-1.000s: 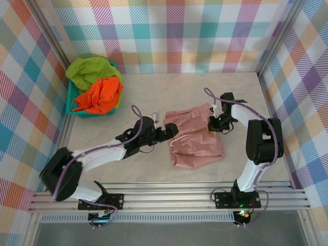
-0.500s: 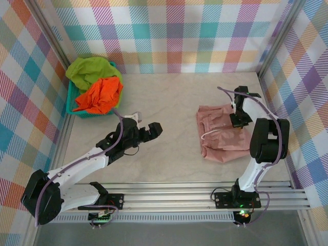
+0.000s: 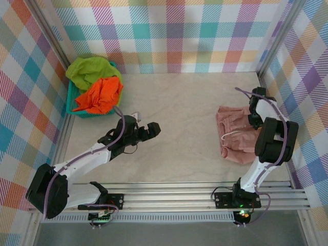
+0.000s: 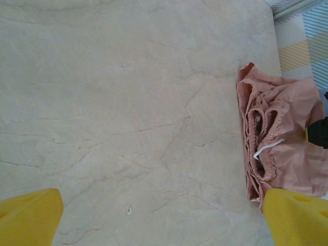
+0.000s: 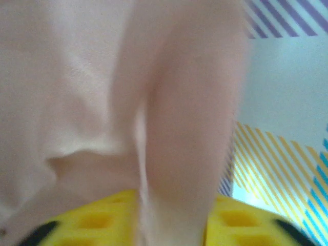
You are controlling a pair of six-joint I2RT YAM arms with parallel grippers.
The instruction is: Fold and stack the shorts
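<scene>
Much bare table under the gaping left gripper; right gripper at pink shorts' edge, hold unclear.

Wide open run across the pale table: bare surface from the left gripper, jaws spread, all the way to the pink shorts. Those sit bunched at the right, with the right arm over them, tight to the right wall. The far-left corner is blocked by the teal basket, heaped with orange shorts and green shorts.
</scene>
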